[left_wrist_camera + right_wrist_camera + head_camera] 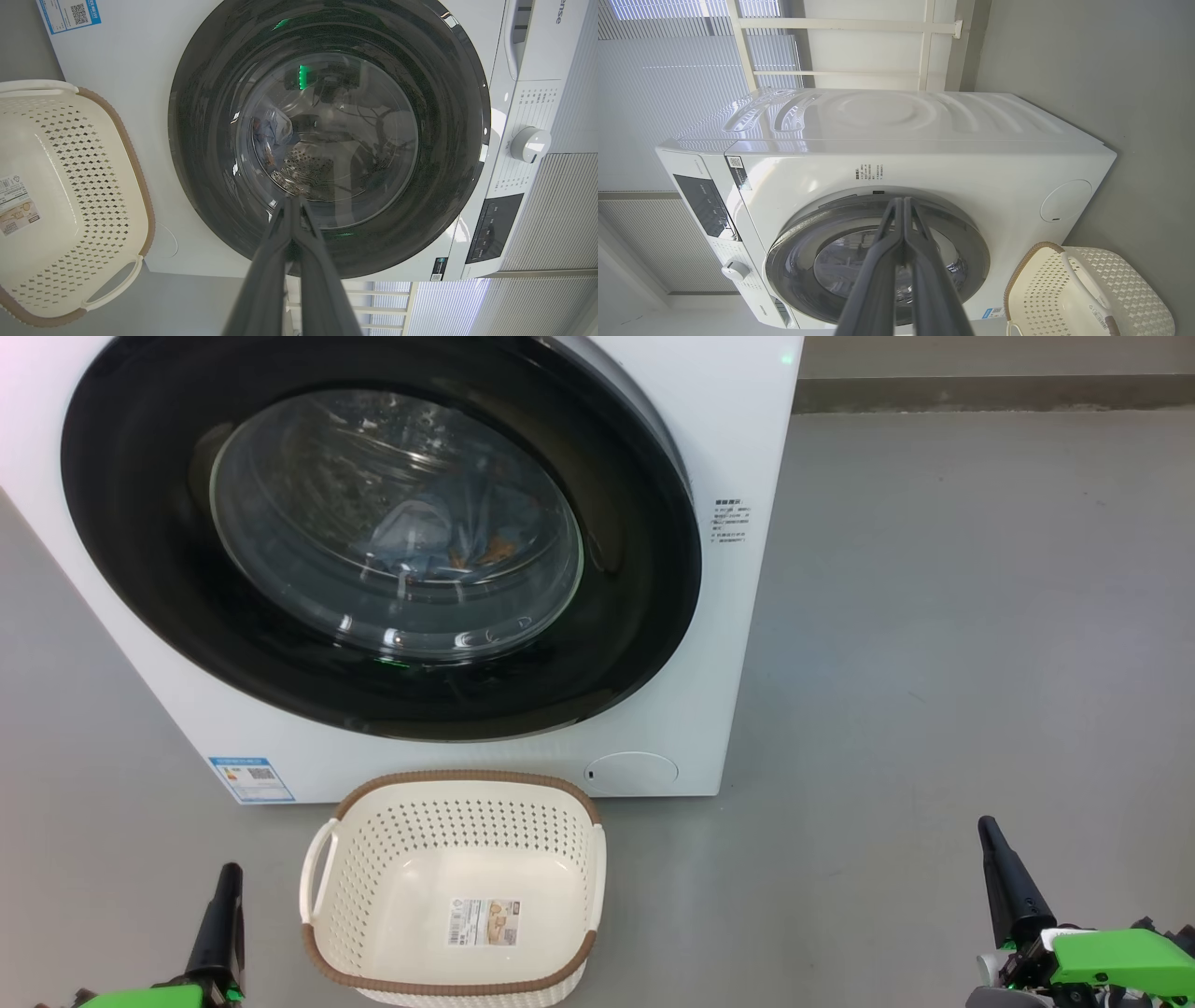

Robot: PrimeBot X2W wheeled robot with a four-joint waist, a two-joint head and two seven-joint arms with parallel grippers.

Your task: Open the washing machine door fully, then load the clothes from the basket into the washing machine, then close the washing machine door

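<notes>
The washing machine door (392,523) sits shut against the front of the white washing machine (738,448). Through its glass bowl the clothes (439,537), light blue with orange-brown patches, lie in the drum. The basket (467,777) stands on the grey floor (934,616) just in front of the machine, its label sticker in plain view. The left gripper (230,873) and right gripper (988,826) hang low on either side of the basket, each with its fingers pressed together.
</notes>
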